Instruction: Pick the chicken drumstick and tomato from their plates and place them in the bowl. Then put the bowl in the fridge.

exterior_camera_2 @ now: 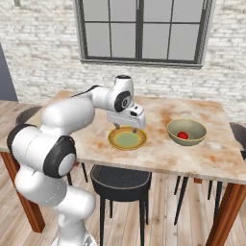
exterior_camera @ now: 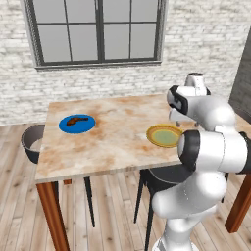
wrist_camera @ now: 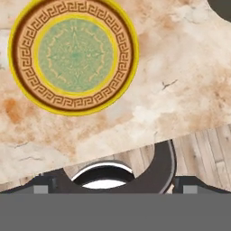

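The chicken drumstick (exterior_camera: 77, 119) lies on the blue plate (exterior_camera: 77, 124) at the table's left. The yellow-rimmed plate (exterior_camera: 164, 136) (exterior_camera_2: 127, 138) (wrist_camera: 73, 55) has nothing on it. To its right stands the olive-tan bowl (exterior_camera_2: 186, 131) with the tomato (exterior_camera_2: 183, 135) inside. My gripper (exterior_camera_2: 126, 129) (exterior_camera: 178, 122) hangs high over the table's near edge, pointing down, open and holding nothing. In the hand view the gripper (wrist_camera: 115, 186) has its tips wide apart, looking past the table's near edge. A tall dark grey slab (exterior_camera: 242, 81) at the right edge may be the fridge's side.
The marble-topped table (exterior_camera: 117, 147) has wooden legs. A dark chair (exterior_camera_2: 115, 180) (wrist_camera: 158, 164) sits under its near edge, below the yellow-rimmed plate. Another dark chair (exterior_camera: 30, 142) stands at the left end. A brick wall with a window lies behind.
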